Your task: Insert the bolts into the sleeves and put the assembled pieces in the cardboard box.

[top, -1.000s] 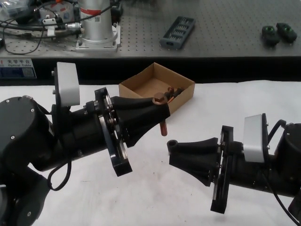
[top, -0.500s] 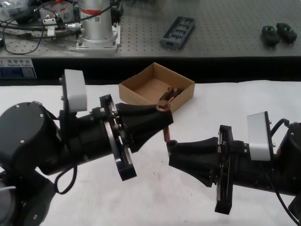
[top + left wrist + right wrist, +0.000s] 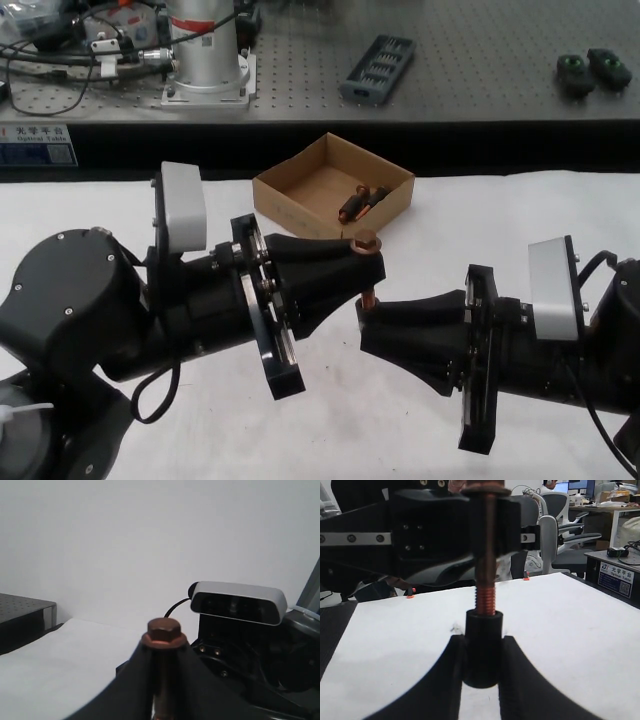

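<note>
Two assembled pieces (image 3: pixel 360 203), by the look of them, already lie in the cardboard box (image 3: pixel 295 212) at the back of the white cloth (image 3: pixel 480 220). A third is mid-assembly and not yet seated. I judge we're past halfway, with the rest of the insertion and the drop into the box left.

Left arm reaches in low from the left, nearly level. Left gripper (image 3: pixel 362 262) is pinching the bolt (image 3: pixel 163 632) just under its hex head, shank upright, threads down.

Right arm comes in from the right, also near level. Right gripper (image 3: pixel 368 318) is clamped on the black sleeve (image 3: pixel 482 650), bore facing up, directly beneath the bolt.

The threaded tip sits at the sleeve mouth, just entering as far as I can tell. Axes look lined up. The pair is held above the cloth, just in front of the box.
</note>
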